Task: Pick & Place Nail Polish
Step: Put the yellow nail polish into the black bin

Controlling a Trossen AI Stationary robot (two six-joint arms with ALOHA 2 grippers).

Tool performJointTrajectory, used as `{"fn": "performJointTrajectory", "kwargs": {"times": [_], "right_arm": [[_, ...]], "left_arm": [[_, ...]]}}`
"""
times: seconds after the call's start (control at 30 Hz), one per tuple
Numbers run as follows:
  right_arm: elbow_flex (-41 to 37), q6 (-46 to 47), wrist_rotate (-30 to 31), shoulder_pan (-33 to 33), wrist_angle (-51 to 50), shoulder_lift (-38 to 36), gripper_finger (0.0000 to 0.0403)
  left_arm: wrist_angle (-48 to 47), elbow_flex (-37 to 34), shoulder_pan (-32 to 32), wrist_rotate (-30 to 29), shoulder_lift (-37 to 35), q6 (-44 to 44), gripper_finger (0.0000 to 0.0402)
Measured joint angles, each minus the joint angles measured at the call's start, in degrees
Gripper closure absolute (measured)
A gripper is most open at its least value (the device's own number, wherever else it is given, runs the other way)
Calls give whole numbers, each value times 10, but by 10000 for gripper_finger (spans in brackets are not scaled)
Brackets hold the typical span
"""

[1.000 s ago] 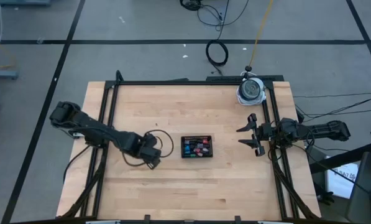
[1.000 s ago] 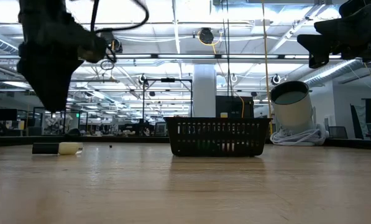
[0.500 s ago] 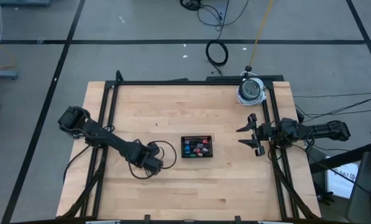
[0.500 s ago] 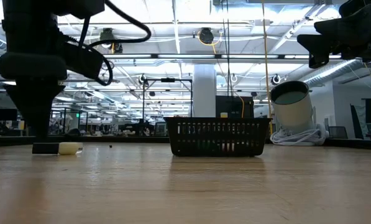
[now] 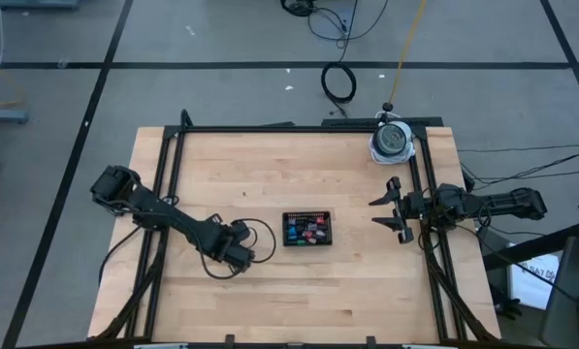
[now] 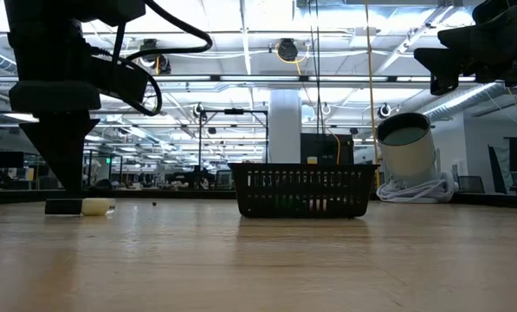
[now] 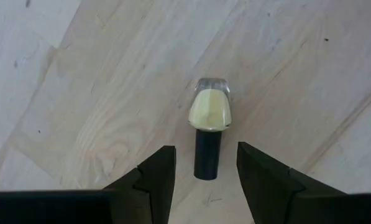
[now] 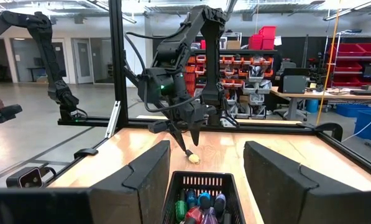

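- A small pale-yellow nail polish bottle with a dark cylindrical cap point(image 7: 210, 127) is lying on its side on the light wooden bench point(image 5: 270, 165), left of the black rectangular mesh tray point(image 5: 308, 229) and apart from it.
- More small nail polish bottles in red, pink, teal, green and blue point(image 8: 201, 206) are sitting packed inside that tray, near the middle of the bench.
- The left tool point(image 7: 201, 171) is hanging just above the lying bottle, its two dark fingers point(image 7: 157, 174) standing apart on either side of the cap, gripping nothing; whether they are touching the cap cannot be told.
- The right tool point(image 5: 396, 209) is waiting at the bench's right edge, fingers spread and empty, pointing towards the tray.
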Motion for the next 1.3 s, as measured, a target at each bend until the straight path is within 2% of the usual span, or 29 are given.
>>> {"fn": "performJointTrajectory", "kwargs": {"times": [0.2,0.53,1.03,1.17,1.3], "right_arm": [[0,0,0,0,0,0,211],[1,0,0,0,0,0,211],[1,0,0,0,0,0,211],[1,0,0,0,0,0,211],[0,0,0,0,0,0,211]], "left_arm": [[7,-5,0,5,0,-10,231],[112,-80,0,17,-3,-12,231],[137,-89,2,37,-2,25,232],[141,-89,2,44,-2,27,259],[147,-89,1,50,-1,34,319]]}}
